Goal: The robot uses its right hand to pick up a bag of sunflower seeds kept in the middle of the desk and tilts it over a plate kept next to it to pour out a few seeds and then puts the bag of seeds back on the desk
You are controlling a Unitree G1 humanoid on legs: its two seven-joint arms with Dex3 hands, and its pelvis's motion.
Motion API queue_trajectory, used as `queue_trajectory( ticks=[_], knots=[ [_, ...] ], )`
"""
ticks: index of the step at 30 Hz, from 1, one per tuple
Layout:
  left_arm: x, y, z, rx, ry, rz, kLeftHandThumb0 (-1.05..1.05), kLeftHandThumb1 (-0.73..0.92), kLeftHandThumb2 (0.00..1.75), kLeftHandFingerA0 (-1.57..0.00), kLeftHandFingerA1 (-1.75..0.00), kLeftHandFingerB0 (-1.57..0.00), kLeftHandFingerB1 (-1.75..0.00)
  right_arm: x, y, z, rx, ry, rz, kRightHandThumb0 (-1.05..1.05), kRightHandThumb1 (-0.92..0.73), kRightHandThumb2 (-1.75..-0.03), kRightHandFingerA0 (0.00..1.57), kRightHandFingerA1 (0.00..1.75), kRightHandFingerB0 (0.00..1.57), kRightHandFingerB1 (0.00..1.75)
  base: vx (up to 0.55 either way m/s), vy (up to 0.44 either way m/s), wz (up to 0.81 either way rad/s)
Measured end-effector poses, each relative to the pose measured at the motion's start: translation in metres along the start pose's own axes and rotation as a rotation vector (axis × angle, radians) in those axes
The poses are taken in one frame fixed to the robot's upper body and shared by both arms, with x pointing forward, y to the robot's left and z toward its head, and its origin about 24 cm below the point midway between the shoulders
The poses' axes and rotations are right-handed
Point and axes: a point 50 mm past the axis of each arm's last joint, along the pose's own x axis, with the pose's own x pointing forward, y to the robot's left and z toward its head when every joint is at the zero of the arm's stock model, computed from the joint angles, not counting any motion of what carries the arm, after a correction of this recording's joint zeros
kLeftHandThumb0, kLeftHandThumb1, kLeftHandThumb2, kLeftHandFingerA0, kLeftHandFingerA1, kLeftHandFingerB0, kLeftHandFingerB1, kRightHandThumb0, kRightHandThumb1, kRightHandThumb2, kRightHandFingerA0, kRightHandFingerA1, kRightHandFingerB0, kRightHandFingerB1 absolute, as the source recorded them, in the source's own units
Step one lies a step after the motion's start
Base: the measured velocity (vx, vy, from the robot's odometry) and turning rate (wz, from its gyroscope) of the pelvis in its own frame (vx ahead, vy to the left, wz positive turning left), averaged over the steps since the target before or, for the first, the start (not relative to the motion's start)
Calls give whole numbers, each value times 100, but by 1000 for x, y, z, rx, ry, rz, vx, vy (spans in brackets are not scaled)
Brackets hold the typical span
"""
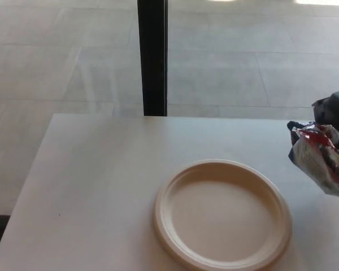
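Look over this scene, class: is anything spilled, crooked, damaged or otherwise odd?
Nothing is spilled or broken. The plate sits flat and empty on the desk. The only untidy thing is the bag of seeds, crumpled and tilted in the right hand at the right edge, beside the plate rather than over it.

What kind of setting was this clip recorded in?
Probably a lobby or office-type indoor space: a plain pale desk stands against floor-to-ceiling glass with a black vertical frame post, and large grey floor tiles lie beyond. A round cream disposable plate sits on the desk.
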Motion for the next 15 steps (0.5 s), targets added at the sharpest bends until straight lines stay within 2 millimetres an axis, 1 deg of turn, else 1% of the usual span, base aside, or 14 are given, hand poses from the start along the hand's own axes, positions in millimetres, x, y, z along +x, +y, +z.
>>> queue_trajectory(
  ticks=[1,2,3,4,5,7,8,9,10,11,12,13,14,15],
  knots=[
    [0,0,1,-2,-3,-1,-73,60,58,-54,-58,-49,-40,-1,3,-1,-3,15,19,-43,-76,-66,82,172,79,108,0,0,0],
    [0,-1,1,-3,-3,-1,-72,60,59,-54,-57,-48,-40,-1,5,-2,-4,22,28,-44,-78,-67,81,173,75,106,0,0,0],
    [0,-1,1,-3,-4,-1,-71,63,59,-52,-56,-47,-39,-2,7,-3,-7,39,49,-43,-73,-67,82,166,76,86,0,0,0],
    [1,-1,1,-3,-5,-1,-71,63,59,-52,-56,-47,-39,-3,9,-4,-11,51,63,-43,-73,-67,82,166,76,86,0,0,0],
    [1,-1,1,-1,-5,-2,-69,63,59,-53,-54,-43,-40,-4,11,-5,-15,65,78,-46,-70,-61,85,167,76,92,0,0,0],
    [1,-1,1,0,-4,-3,-70,63,59,-53,-54,-44,-40,-6,14,-6,-26,86,103,-47,-69,-61,85,166,74,94,0,0,0],
    [1,-1,1,1,-4,-3,-70,63,59,-54,-55,-45,-41,-7,17,-6,-32,96,119,-48,-70,-60,85,169,73,104,0,0,0],
    [1,-1,1,2,-3,-3,-70,64,59,-53,-55,-46,-40,-8,19,-5,-42,107,138,-46,-71,-61,85,169,71,94,0,0,0],
    [1,-1,1,2,-3,-3,-71,64,59,-54,-54,-46,-39,-9,21,-5,-49,113,152,-46,-70,-65,81,170,70,88,0,0,0],
    [1,-1,1,3,-3,-3,-70,63,59,-54,-54,-47,-40,-10,23,-4,-58,119,168,-45,-69,-66,81,165,65,75,0,0,0],
    [1,-1,1,3,-2,-3,-70,50,91,-51,-63,-44,-54,-11,24,-3,-64,121,181,-43,-68,-60,85,156,60,59,0,0,0],
    [1,-1,1,3,-2,-4,-70,64,59,-52,-56,-50,-41,-11,25,-2,-70,124,194,-42,-69,-60,84,151,57,55,0,0,0],
    [1,-1,1,4,-2,-4,-71,48,90,-48,-63,-44,-53,-11,25,-1,-76,126,204,-44,-69,-60,84,147,55,55,0,0,0],
    [1,-1,1,4,-2,-4,-71,48,90,-48,-63,-44,-53,-11,25,-1,-80,127,210,-44,-69,-60,84,147,55,55,0,0,0]
  ],
)
